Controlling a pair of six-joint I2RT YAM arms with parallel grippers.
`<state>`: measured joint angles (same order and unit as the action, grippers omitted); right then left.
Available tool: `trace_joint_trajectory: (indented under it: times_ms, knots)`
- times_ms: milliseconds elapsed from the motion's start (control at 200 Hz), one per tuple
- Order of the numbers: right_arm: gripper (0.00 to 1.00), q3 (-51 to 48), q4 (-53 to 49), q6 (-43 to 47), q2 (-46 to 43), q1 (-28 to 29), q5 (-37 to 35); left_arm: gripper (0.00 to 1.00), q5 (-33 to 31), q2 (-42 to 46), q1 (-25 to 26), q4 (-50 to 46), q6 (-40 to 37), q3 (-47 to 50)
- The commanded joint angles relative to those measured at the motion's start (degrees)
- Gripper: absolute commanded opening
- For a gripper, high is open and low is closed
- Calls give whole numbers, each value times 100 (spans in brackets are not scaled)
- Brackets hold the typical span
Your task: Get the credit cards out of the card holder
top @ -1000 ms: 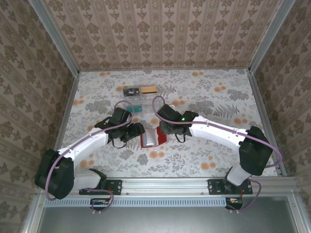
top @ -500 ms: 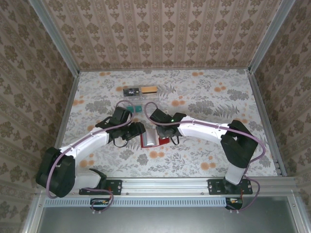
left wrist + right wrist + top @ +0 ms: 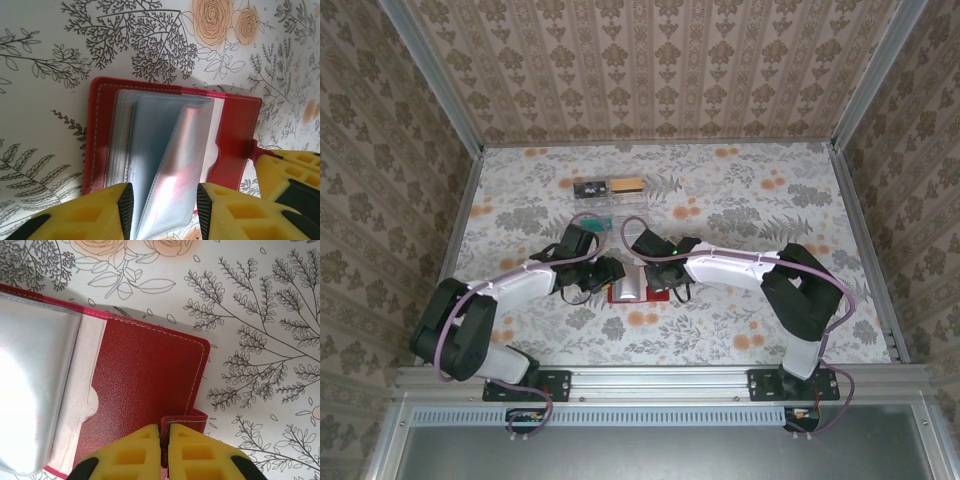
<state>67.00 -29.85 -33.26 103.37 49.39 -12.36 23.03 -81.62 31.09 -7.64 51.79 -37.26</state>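
Pinching the small red closing tab (image 3: 189,416) with the right gripper (image 3: 164,432), jaws clenched, just past the stitched, rounded corner of the pebbled red card holder (image 3: 145,370). Straddling its glossy clear sleeves (image 3: 165,145) with the left gripper (image 3: 165,210), jaws parted. Lying open between both jaws, floral counter (image 3: 260,300) showing beyond its edges.
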Motion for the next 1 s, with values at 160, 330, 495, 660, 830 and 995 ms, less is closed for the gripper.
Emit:
trace_joint_trajectory:
  times_ms: [160, 330, 495, 660, 830, 995]
  knots:
    - [10, -114, 93, -115, 89, -43, 93, 41, 259, -286, 24, 283, -12, -1]
    - [10, -126, 102, -120, 104, -61, 126, 41, 333, -478, 56, 388, -12, -27]
    - [11, -226, 256, -172, 97, -138, 282, 43, 545, -529, 129, 703, -11, -58]
    - [12, -369, 480, -229, 66, -247, 530, 45, 780, -634, 160, 916, -37, -104]
    - [13, -477, 618, -288, 64, -354, 722, 45, 963, -787, 243, 1040, -85, -240]
    - [13, -623, 797, -385, -9, -455, 898, 45, 1199, -893, 318, 1291, -90, -352]
